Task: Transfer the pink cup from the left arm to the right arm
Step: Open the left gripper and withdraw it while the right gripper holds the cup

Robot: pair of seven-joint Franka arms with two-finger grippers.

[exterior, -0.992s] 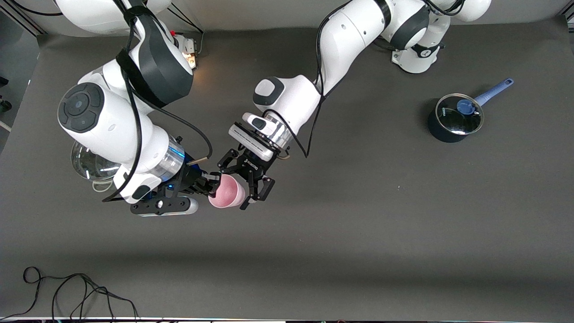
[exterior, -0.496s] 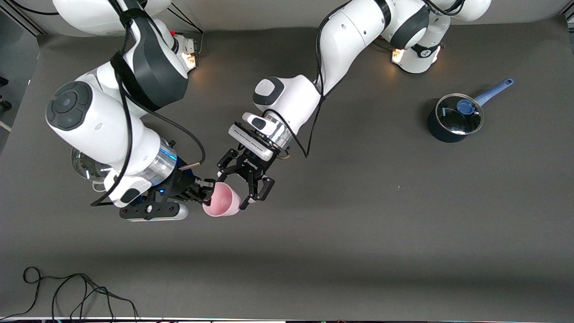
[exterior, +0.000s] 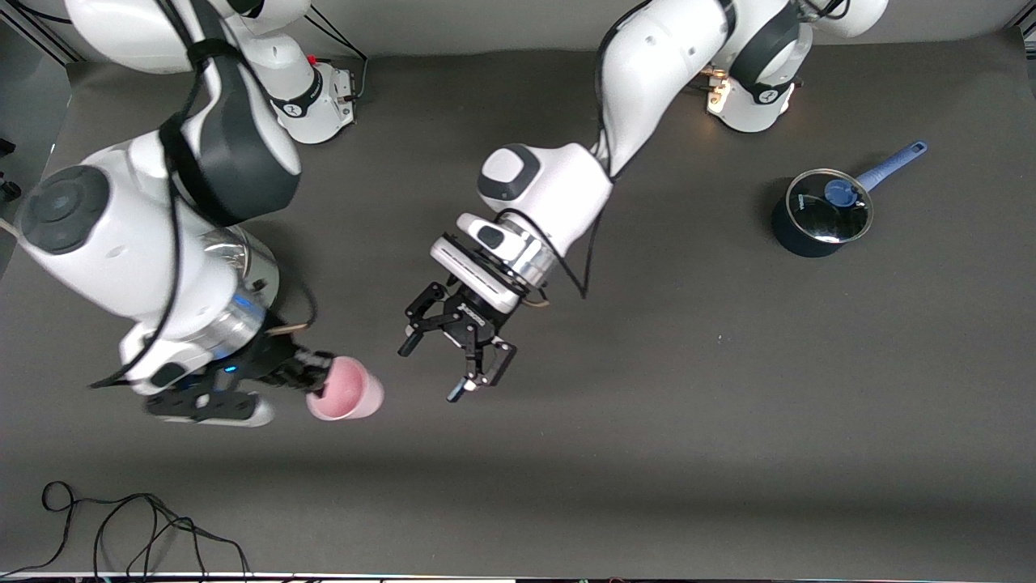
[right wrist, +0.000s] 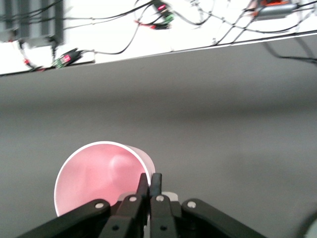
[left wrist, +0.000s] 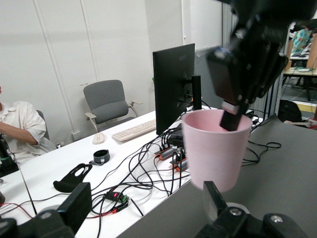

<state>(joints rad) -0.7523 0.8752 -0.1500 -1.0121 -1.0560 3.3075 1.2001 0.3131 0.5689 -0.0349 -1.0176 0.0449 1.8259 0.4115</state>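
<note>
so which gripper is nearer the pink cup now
Right. The right gripper is shut on the pink cup's rim, holding it above the table. The left gripper hangs open beside the cup, apart from it.

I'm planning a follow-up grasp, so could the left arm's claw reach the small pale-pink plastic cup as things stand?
Probably yes: the left claw hangs open and empty beside the pink cup, nothing between them, though the right claw is shut on its rim.
</note>
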